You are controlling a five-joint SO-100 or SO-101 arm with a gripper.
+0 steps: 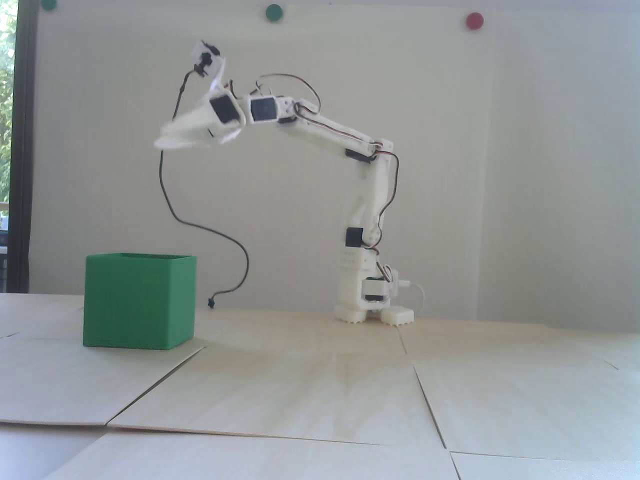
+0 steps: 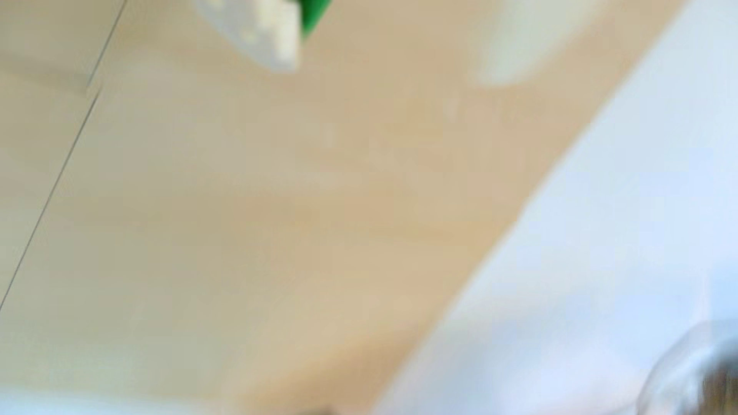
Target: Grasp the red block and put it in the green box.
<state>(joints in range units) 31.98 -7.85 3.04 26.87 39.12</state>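
The green box (image 1: 135, 300) stands on the wooden table at the left in the fixed view, open top up. My white gripper (image 1: 162, 140) hangs high in the air above and slightly right of the box, blurred by motion. In the wrist view the gripper (image 2: 390, 72) shows two blurred white fingertips (image 2: 279, 44) set wide apart, with only bare table between them, so it is open and empty. A sliver of the green box (image 2: 313, 16) shows beside the left fingertip. The red block is not in view in either frame.
The arm's base (image 1: 372, 300) stands at the back centre of the table. A black cable (image 1: 220, 235) hangs from the wrist down to the table behind the box. Round green (image 1: 273, 12) and red (image 1: 474, 20) dots are on the wall.
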